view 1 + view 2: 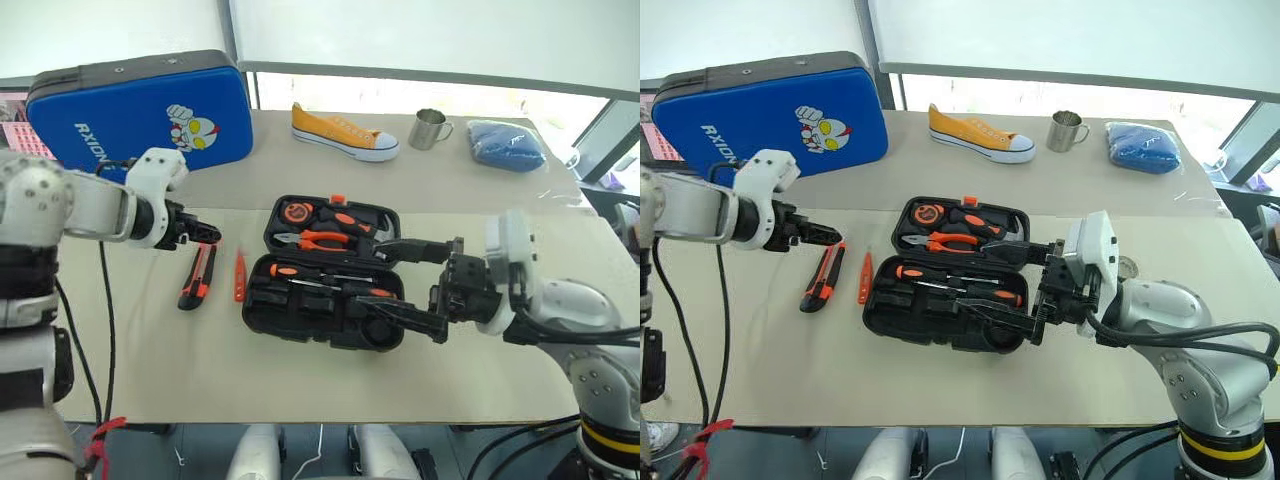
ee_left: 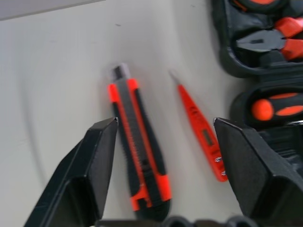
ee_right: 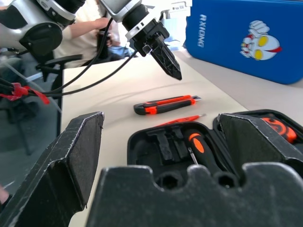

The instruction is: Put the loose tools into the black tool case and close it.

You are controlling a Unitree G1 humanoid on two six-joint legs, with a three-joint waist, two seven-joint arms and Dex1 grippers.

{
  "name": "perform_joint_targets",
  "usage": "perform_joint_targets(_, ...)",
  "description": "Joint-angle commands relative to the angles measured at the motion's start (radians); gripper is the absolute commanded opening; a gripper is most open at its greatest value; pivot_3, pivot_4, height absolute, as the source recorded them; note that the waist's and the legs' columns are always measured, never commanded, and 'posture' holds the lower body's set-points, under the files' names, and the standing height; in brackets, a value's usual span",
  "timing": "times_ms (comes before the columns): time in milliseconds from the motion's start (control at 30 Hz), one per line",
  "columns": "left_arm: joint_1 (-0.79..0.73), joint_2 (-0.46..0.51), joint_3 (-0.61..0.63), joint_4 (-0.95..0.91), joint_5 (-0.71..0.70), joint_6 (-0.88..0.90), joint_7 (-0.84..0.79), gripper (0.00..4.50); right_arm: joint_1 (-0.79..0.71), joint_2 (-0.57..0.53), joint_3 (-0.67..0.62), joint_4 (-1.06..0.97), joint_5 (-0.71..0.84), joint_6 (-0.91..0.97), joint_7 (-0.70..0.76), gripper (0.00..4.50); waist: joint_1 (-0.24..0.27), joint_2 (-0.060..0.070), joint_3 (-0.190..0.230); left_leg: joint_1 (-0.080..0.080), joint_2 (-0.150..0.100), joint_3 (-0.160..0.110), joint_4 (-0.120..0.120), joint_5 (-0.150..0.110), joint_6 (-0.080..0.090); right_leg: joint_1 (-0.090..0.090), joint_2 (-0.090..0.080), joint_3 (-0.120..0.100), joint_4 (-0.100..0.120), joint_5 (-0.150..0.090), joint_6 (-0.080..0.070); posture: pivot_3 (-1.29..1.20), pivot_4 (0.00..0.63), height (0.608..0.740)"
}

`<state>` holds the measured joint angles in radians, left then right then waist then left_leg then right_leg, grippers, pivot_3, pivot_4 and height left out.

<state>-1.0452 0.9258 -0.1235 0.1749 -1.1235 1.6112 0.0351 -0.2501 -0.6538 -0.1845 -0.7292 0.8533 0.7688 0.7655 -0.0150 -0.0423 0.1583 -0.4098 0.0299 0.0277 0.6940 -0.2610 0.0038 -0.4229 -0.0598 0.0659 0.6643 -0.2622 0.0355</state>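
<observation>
The black tool case (image 1: 325, 272) lies open on the beige table (image 1: 150, 370), its long axis running across the robot's front, with the lid half farther from the robot holding orange-handled pliers (image 1: 320, 240) and a tape measure (image 1: 296, 211), and the near half holding two orange-and-black screwdrivers (image 1: 330, 285) laid along the same left-right line. To the case's left, on the bare tabletop, lie the utility knife (image 1: 197, 276) and the slim tester pen (image 1: 239, 277), side by side but apart, both with their long axes running roughly away from the robot; the wrist view shows the knife's grey blade end and the pen's thin tip both pointing away from the gripper. The left gripper (image 1: 205, 234) hovers above the knife's far end, fingers spread and empty. The right gripper (image 1: 425, 285) sits at the case's right end, fingers wide apart, holding nothing. A blue cartoon case (image 1: 140, 108) stands behind.
</observation>
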Motion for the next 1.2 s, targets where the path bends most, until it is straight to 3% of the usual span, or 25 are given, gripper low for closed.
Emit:
perform_joint_targets(33, -0.075, -0.045, -0.076, 0.086, -0.099, 0.003, 0.115, 3.54, 0.003, -0.006, -0.027, -0.041, 0.031, -0.027, -0.039, 4.5, 0.0, 0.0, 0.0, 0.0, 0.0, 0.0, 0.0, 0.0, 0.0, 0.0, 0.0, 0.0, 0.0, 0.0, 0.0, 0.0, 0.15, 0.74)
perform_joint_targets(200, -0.073, -0.055, -0.184, 0.15, -0.241, 0.003, 0.232, 3.54, 0.016, -0.007, -0.025, -0.058, 0.035, -0.034, -0.072, 4.5, -0.001, 0.0, 0.0, 0.0, 0.0, 0.0, 0.0, 0.0, 0.0, 0.0, 0.0, 0.0, 0.0, 0.0, 0.0, 0.0, 0.15, 0.74)
perform_joint_targets(333, -0.063, -0.07, -0.203, 0.178, -0.288, 0.003, 0.313, 3.54, 0.035, -0.007, -0.024, -0.07, 0.032, -0.042, -0.089, 4.5, 0.001, 0.0, 0.0, -0.001, 0.0, 0.0, 0.0, 0.0, 0.0, -0.001, 0.0, 0.0, 0.0, 0.0, 0.0, 0.0, 0.15, 0.74)
perform_joint_targets(633, -0.059, -0.209, -0.149, 0.299, -0.267, 0.003, 0.436, 3.54, 0.045, -0.005, -0.022, -0.085, 0.058, -0.042, -0.133, 4.5, 0.003, 0.0, 0.0, -0.002, -0.001, 0.0, 0.001, 0.001, -0.001, 0.0, 0.0, 0.0, -0.001, 0.0, 0.0, 0.0, 0.15, 0.74)
perform_joint_targets(1067, -0.064, -0.329, -0.124, 0.362, -0.182, 0.003, 0.458, 3.54, 0.049, -0.006, -0.012, -0.092, 0.077, -0.045, -0.169, 4.5, 0.025, 0.0, 0.0, 0.0, -0.002, 0.0, 0.001, 0.001, -0.001, 0.002, -0.001, 0.0, -0.001, 0.0, 0.001, 0.0, 0.15, 0.74)
perform_joint_targets(1200, -0.082, -0.354, -0.122, 0.387, -0.145, 0.003, 0.436, 2.46, 0.055, -0.009, -0.014, -0.096, 0.083, -0.046, -0.181, 4.5, 0.029, 0.0, 0.0, 0.0, -0.004, -0.001, 0.002, 0.001, -0.001, 0.003, -0.002, 0.0, -0.001, 0.0, 0.001, 0.0, 0.15, 0.74)
